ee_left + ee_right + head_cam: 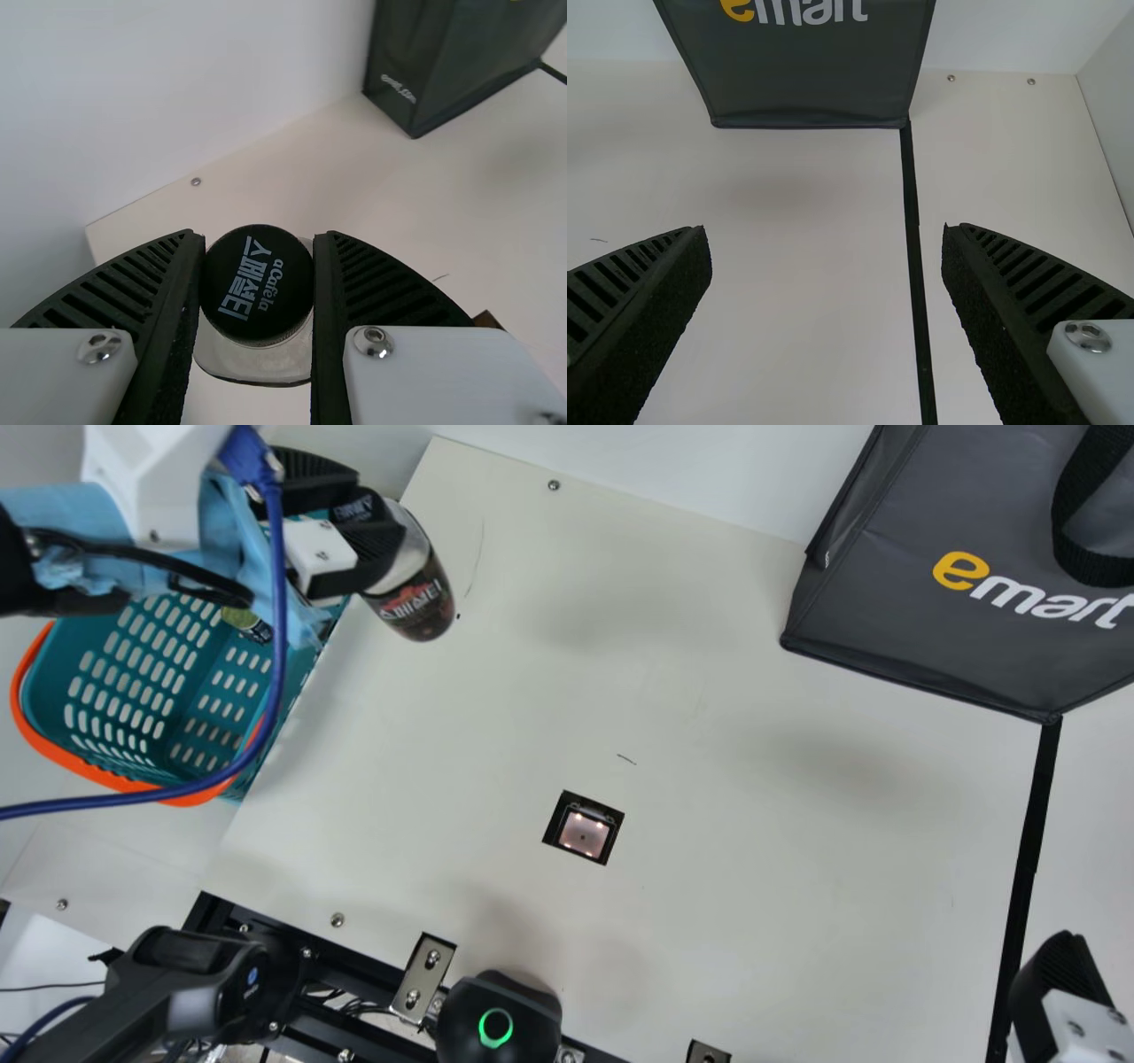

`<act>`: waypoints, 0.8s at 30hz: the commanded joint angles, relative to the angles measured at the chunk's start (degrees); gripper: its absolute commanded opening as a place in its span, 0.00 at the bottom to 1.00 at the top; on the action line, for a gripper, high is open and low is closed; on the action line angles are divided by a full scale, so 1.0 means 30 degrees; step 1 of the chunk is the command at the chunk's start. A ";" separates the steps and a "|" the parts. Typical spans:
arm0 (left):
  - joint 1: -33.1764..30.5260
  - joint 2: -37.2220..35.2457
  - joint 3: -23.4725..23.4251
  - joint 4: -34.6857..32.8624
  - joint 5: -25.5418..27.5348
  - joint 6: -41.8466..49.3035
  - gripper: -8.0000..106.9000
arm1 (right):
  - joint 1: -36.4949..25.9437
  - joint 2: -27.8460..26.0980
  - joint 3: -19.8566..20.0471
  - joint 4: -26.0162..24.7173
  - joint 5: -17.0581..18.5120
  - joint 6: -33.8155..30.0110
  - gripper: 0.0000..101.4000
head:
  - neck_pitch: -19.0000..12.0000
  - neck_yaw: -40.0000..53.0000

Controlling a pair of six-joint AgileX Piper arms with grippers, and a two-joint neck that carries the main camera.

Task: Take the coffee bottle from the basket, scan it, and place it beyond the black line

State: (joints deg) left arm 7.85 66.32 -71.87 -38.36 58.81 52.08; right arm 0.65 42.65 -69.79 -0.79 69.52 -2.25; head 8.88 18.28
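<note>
In the main view my left gripper point(368, 518) is shut on the coffee bottle point(415, 598), a dark bottle held tilted over the table's left edge, beside the basket point(151, 682). The left wrist view shows the bottle's black cap point(257, 283) between the two fingers of the left gripper point(258, 288). At the main view's lower right corner is part of my right gripper point(1059, 979). In the right wrist view the right gripper point(826, 243) stands open with nothing between its fingers, above the black line point(914, 239).
A scanner window point(584, 833) is set in the middle of the table point(753, 850). A grey bag point(957, 629) stands at the back right, by the far end of the black line. Another item point(248, 622) lies in the basket.
</note>
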 commanded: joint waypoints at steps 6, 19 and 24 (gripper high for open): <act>-0.1512 0.0426 0.0167 -0.0925 0.0263 0.0941 0.16 | 0.0000 0.0000 0.0000 0.0000 0.0000 0.0000 0.90 | -0.0319 0.0046; -0.2208 0.1618 0.0745 -0.3269 0.1354 0.3915 0.16 | 0.0000 0.0000 0.0000 0.0000 0.0000 0.0000 0.90 | -0.0319 0.0046; -0.2237 0.2135 0.1015 -0.3809 0.1784 0.5190 0.16 | 0.0000 0.0000 0.0000 0.0000 0.0000 0.0000 0.90 | -0.0319 0.0046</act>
State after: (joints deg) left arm 1.19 72.45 -68.92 -49.54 63.82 66.46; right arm 0.65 42.65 -69.79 -0.79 69.52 -2.25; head 8.88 18.28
